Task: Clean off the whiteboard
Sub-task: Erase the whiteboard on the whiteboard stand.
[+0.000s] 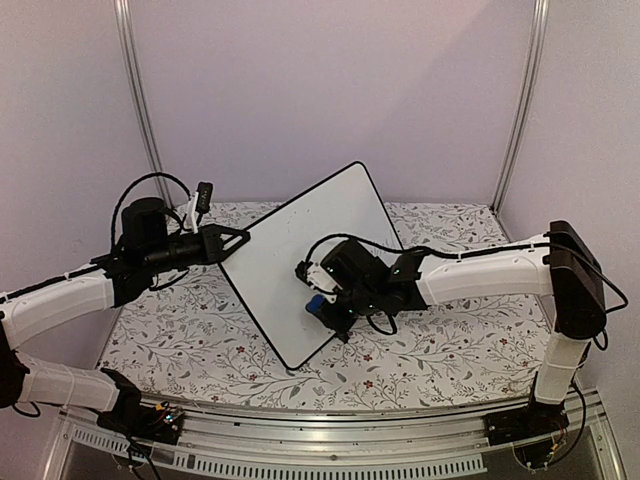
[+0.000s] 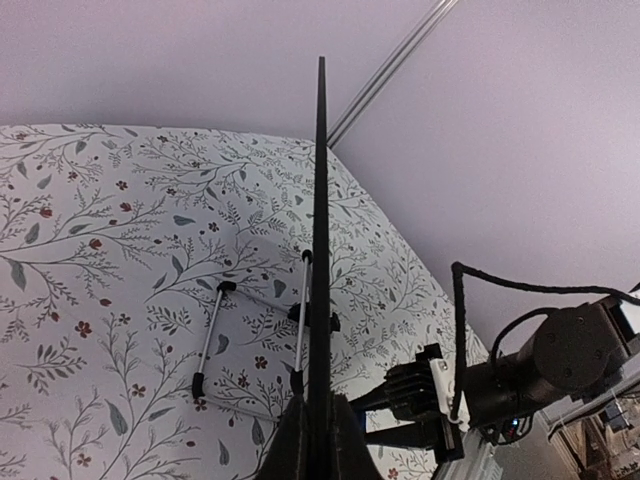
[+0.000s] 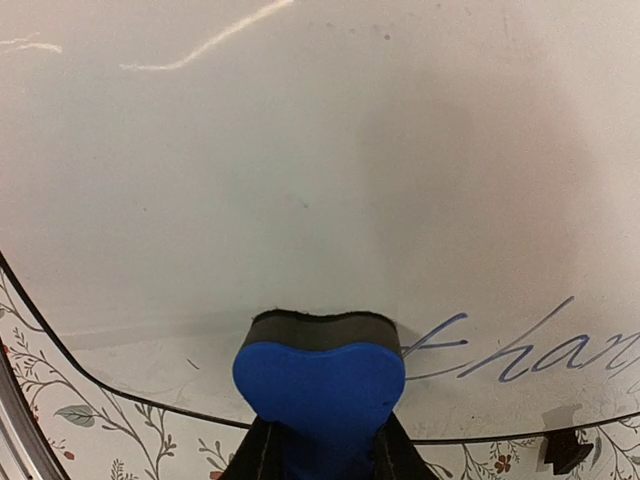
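Whiteboard (image 1: 300, 235): centre of the top view, set on a diagonal. One rounded corner points to the back wall and the opposite corner to the lower middle of the frame. Its glossy white face is turned up toward the camera and it has a thin black frame.

Left gripper (image 1: 240, 243): at the board's left edge, middle left of the frame. In the left wrist view the board (image 2: 321, 250) shows edge-on as a thin black line rising from the bottom centre. The claw (image 2: 318, 455) is pressed together on that edge. Left of the line, metal stand rods (image 2: 210, 337) with black feet lie over the floral tablecloth (image 2: 100, 250); I cannot tell whether they touch it.

Right gripper (image 1: 322, 312): over the lower right part of the board. Its claw (image 3: 322, 442) pinches a blue eraser (image 3: 320, 385) at the bottom centre of the right wrist view, and the eraser's dark felt face sits against the white surface (image 3: 320, 180).

Surface condition: thin blue handwriting (image 3: 520, 350) sits at the lower right, just beside the eraser. A pale streak (image 3: 200, 48) sits at the upper left — mark or reflection, cannot tell.
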You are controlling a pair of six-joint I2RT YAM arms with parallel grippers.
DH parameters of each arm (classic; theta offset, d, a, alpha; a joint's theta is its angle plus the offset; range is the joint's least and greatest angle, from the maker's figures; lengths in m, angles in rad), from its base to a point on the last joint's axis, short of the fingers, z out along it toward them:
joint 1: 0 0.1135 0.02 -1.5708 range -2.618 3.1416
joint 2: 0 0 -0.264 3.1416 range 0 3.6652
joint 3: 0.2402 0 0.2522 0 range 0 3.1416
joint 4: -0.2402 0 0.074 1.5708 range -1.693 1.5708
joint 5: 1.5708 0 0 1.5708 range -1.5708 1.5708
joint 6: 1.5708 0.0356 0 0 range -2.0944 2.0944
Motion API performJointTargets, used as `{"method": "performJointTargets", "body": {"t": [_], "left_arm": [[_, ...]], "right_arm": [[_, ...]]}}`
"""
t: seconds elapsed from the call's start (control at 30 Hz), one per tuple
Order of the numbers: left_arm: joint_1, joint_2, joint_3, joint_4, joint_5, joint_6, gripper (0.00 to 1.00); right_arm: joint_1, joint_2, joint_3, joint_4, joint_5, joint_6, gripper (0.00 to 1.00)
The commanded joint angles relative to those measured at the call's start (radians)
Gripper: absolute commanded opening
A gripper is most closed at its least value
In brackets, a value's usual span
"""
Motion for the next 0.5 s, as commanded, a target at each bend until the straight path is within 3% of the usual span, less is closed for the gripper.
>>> {"method": "performJointTargets", "body": {"t": [0.0,0.47], "left_arm": [[-0.016,-0.017,0.023,0.037,0.059,0.010,0.00],[-0.016,-0.006,0.022,0.043,0.064,0.005,0.00]], "right_arm": [[-0.023,0.013,0.030,0.054,0.028,-0.008,0.00],[-0.023,-0.032,-0.196,0.092,-0.034,0.074,0.00]]}}
